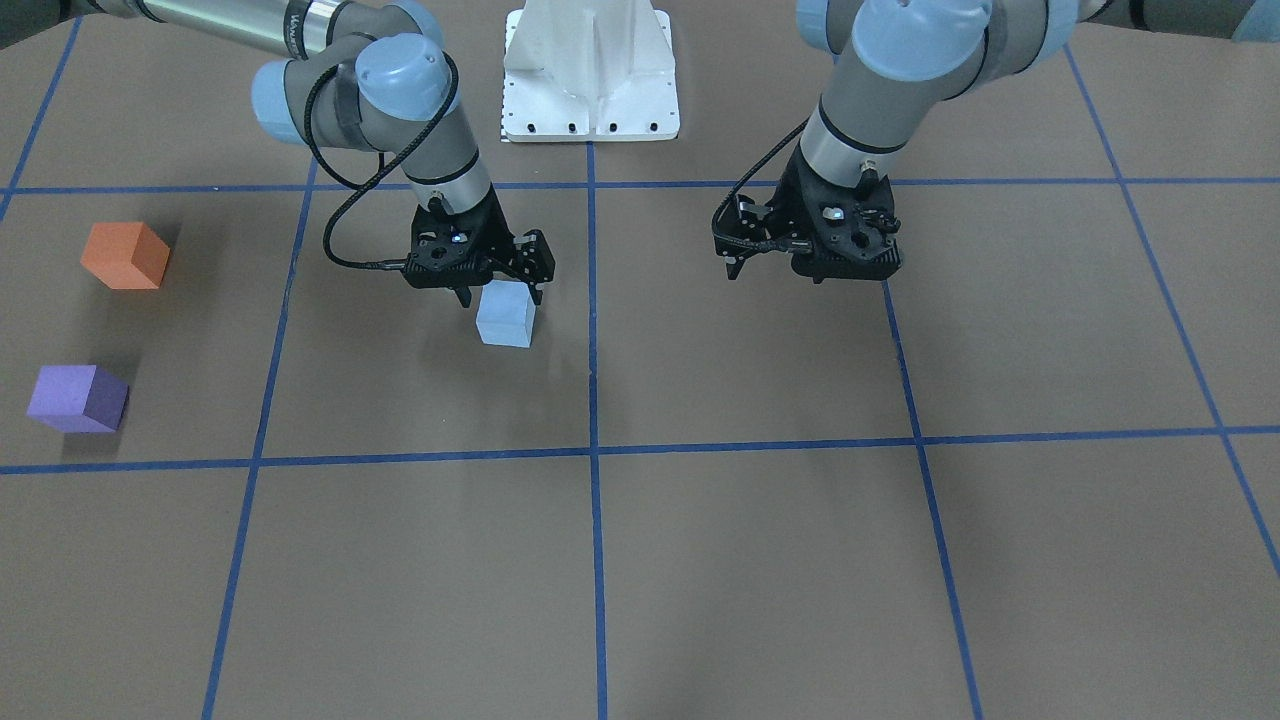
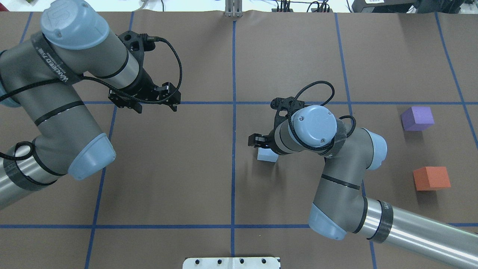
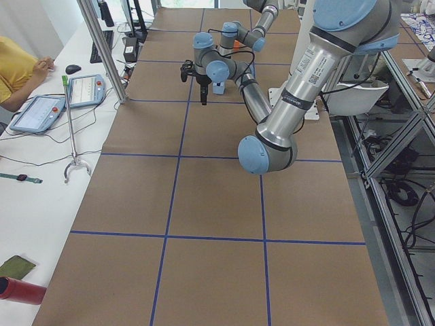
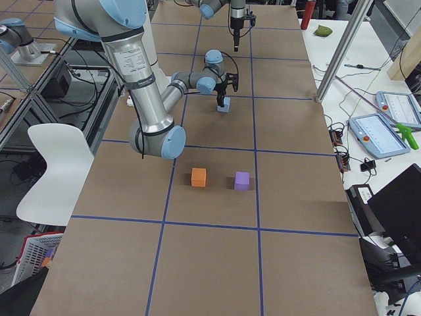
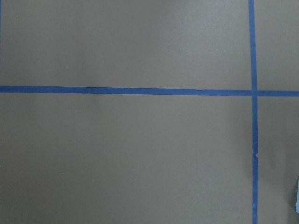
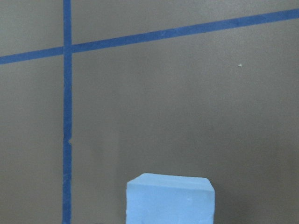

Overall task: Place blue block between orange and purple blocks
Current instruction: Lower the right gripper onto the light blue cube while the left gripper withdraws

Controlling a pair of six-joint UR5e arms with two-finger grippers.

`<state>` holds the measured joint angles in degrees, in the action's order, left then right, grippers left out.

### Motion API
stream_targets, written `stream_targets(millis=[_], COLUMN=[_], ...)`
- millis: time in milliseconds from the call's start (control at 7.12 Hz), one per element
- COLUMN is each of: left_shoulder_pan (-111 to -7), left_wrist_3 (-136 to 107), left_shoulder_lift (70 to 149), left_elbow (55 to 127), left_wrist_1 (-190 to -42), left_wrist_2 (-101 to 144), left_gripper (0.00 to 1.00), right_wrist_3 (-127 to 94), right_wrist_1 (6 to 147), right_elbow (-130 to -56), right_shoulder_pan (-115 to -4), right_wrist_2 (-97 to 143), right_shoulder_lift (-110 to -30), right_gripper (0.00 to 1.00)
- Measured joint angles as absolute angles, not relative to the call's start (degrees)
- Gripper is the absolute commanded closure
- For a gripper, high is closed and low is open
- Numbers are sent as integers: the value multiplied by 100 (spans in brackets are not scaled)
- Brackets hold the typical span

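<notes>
Right gripper (image 1: 500, 296) jaws spread astride blue block (image 1: 505, 318): centre, drop lower, then clamp square. Left gripper (image 2: 156, 109) spread, empty, well apart.

The blue block (image 1: 505, 315) is pale sky-blue, the orange block (image 1: 125, 256) bright orange, the purple block (image 1: 78, 399) violet. The table (image 1: 760, 560) is brown with a blue tape grid (image 1: 592, 400). The base (image 1: 590, 70) is white.

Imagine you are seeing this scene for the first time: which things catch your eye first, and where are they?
The pale blue block sits near the middle of the table, the right gripper straddling its top. The orange block and purple block stand far off towards the robot's right, a gap between them. The left gripper hangs open over bare table.
</notes>
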<state>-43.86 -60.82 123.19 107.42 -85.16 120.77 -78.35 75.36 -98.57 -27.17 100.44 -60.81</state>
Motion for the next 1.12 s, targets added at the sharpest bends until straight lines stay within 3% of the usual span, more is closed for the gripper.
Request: stream_targets(millis=[703, 843, 984, 1124], left_shoulder_pan=[-4386, -4386, -4386, -4386], left_wrist_3=[-6082, -6082, -6082, -6082], left_shoulder_lift=[12315, 12314, 12314, 12314], left_elbow=[10748, 10741, 10736, 10730], left_wrist_1=[-8517, -8517, -8519, -8523], left_wrist_2=[12073, 12070, 12068, 12065], left_gripper=[0, 0, 0, 0], right_wrist_3=[-7741, -7717, -7690, -7680], right_wrist_1=[7509, 7507, 7506, 7506], right_elbow=[-9430, -9395, -9360, -9329], right_shoulder_pan=[-2667, -2664, -2660, -2659], right_wrist_2=[10028, 10027, 10024, 10026], right_shoulder_lift=[-5873, -5872, -5864, -5861], right_gripper=[12, 21, 47, 81])
